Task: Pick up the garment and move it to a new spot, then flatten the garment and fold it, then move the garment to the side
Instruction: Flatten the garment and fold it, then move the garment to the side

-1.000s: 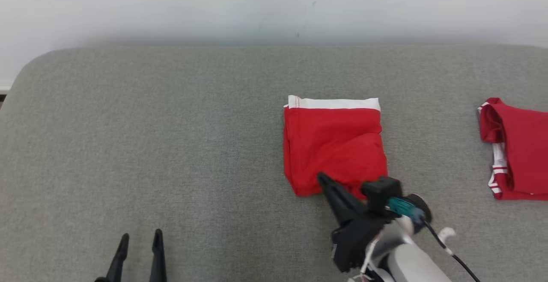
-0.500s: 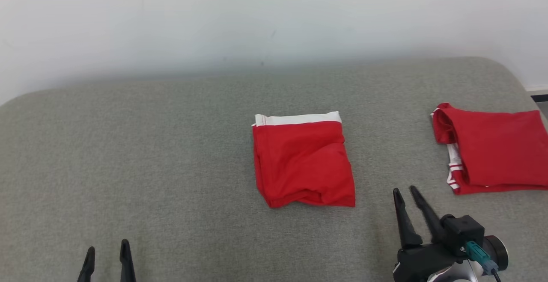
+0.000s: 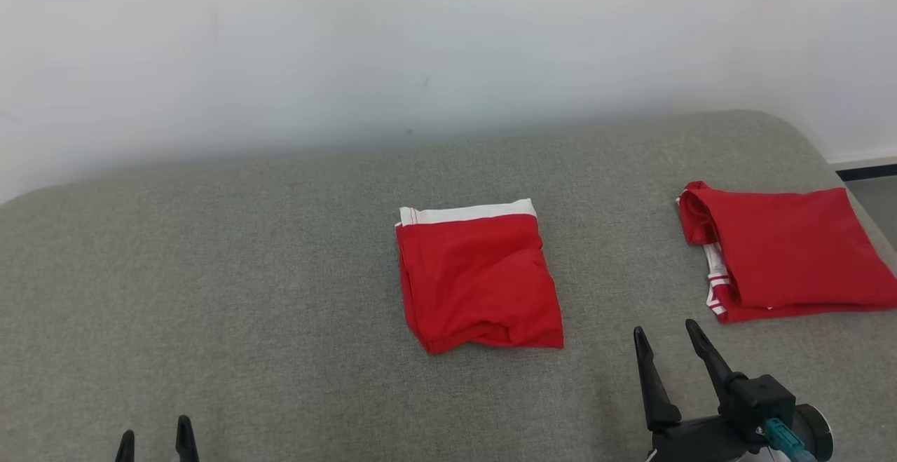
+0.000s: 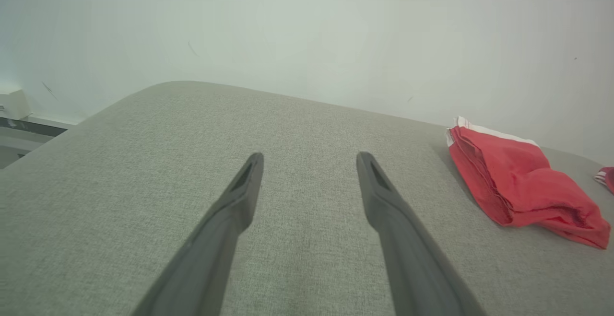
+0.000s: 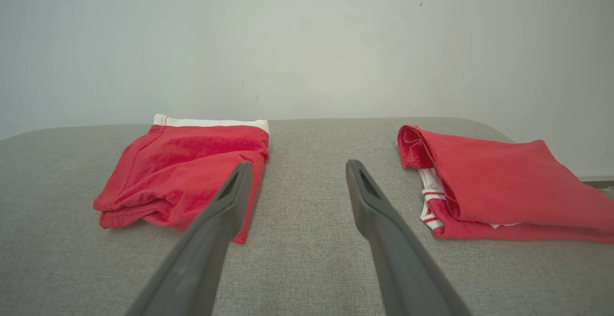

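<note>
So the folded red garment (image 3: 478,280) is sitting pretty much in the middle of the grey fabric-covered bench (image 3: 245,273), lying flat as a roughly square packet. Its white waistband (image 3: 468,213) runs along the far edge, the one toward the wall (image 3: 448,48), and the near edge looks a bit puffy and rumpled where the layers stack up. Nothing is touching it.

The right gripper (image 3: 666,330) is off to the garment's right and a little nearer to the robot, apart from the cloth, with bare grey fabric between them. Its two dark fingers are spread wide and there's nothing between them. In the right wrist view the fingers point at the strip of bench between the two red pieces, and the left finger overlaps the corner of the folded garment in that view. I can't tell from that view alone whether it sits above the cloth, but the head view shows it clear.

Further right, near the bench's rounded right end, lies a second red garment (image 3: 778,255), also folded, with red-and-white striped trim poking out on its left side. It's well apart from the middle one.

The left gripper (image 3: 155,430) is way over at the lower left, far from both pieces, fingers spread and empty, hovering over plain bench.
</note>
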### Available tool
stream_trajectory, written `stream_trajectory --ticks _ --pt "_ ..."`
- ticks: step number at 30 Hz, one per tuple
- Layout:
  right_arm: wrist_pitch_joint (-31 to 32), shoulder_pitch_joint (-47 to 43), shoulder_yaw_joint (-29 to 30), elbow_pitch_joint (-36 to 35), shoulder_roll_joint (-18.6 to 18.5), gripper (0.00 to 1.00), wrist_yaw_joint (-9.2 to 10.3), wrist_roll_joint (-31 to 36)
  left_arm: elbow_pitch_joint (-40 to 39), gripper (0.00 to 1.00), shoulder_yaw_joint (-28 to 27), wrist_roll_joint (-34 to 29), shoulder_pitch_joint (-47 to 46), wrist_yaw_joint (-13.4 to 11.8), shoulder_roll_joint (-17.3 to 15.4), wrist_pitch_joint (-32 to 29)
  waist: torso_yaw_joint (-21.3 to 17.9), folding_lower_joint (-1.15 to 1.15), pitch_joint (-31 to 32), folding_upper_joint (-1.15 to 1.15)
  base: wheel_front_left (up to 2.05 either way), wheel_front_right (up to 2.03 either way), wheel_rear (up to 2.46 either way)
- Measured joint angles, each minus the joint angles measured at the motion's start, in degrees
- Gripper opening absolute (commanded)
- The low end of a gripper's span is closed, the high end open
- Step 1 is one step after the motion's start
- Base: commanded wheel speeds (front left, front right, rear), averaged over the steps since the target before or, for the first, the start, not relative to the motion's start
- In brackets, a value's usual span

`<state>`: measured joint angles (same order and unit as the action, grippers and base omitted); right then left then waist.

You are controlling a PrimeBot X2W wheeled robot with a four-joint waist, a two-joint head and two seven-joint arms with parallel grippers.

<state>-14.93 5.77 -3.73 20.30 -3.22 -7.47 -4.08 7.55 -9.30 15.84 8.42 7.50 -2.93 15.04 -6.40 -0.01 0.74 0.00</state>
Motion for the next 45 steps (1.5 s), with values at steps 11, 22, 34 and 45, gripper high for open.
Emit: stream_trajectory --ticks 11,22,34,45 --pt "-0.05 -0.77 -0.30 -0.16 0.07 1.00 0.00 -2.37 -0.43 1.00 0.16 -0.65 1.86 0.00 0.00 0.00 0.25 0.00 0.73 0.00 0.00 0.00 0.00" --pt "-0.05 -0.79 0.04 0.02 0.16 1.00 0.00 -2.38 0.45 1.00 1.31 -0.65 1.87 0.00 0.00 0.00 0.29 0.01 0.29 0.00 0.00 0.00 0.00" --pt "-0.07 -0.55 -0.65 -0.01 0.25 1.00 0.00 -2.27 1.10 1.00 1.81 -0.64 1.60 0.00 -0.10 0.00 0.56 0.01 -0.49 0.00 0.00 0.00 0.00" --pt "13.60 14.65 -3.63 6.05 0.30 1.00 0.00 -8.06 0.91 1.00 2.44 -0.62 0.39 0.00 -0.14 0.00 0.75 0.01 -2.84 0.00 0.00 0.00 0.00"
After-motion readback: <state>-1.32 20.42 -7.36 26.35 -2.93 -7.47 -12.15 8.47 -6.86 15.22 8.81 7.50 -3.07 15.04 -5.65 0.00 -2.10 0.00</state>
